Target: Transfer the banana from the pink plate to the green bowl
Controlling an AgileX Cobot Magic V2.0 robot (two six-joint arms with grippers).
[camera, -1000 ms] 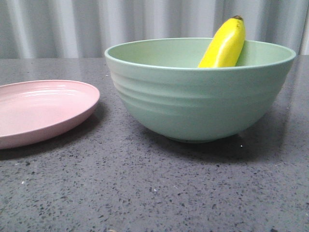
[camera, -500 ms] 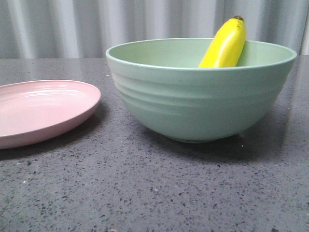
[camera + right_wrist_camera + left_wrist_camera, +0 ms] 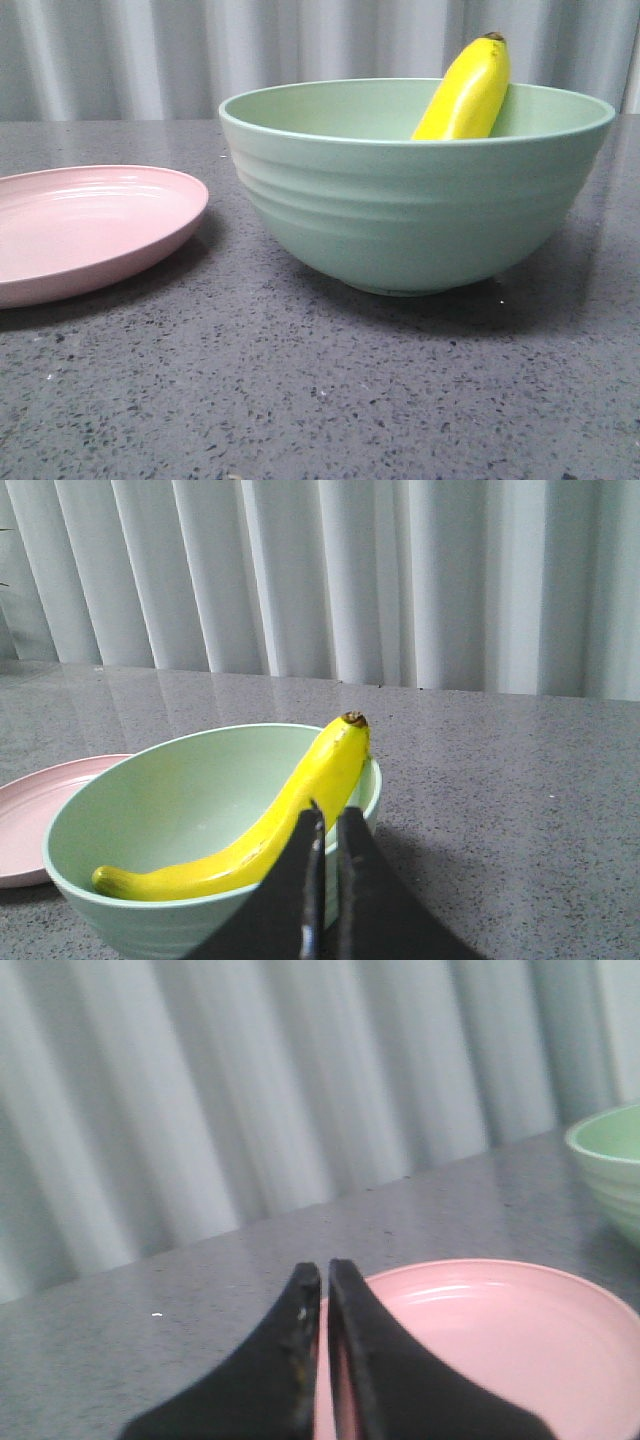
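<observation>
— Pale pleated curtains hang behind a dark speckled stone tabletop (image 3: 320, 400). So where does the fruit lie from each claw?

— The banana (image 3: 463, 92) is already inside the green bowl (image 3: 410, 215). In the right wrist view its blunt end sits low on the bowl's floor and its long axis climbs the inner wall, with the dark tip poking above the rim on the far side.

— And the pink plate (image 3: 90, 230)?

— It holds nothing that I can see. It stands just beside the bowl, on the robot's left, not touching it.

— Which arm is nearer the fruit?

— The right one. The right gripper (image 3: 326, 820) hangs on the near side of the bowl with its fingers pressed almost together and nothing between them; the banana's upper half lies just beyond the fingertips, running up and away from them rather than across them.

— The left one?

— The left gripper (image 3: 323, 1278) is over the near edge of the plate, its fingers closed to a thin slit, gripping nothing. The bowl shows only as a sliver at the side of that view, so the fruit is well apart from that arm.

— So what's left to do?

— I judge the transfer done; the fruit leans steadily on the wall, and any coming move would only be a retreat.
</observation>
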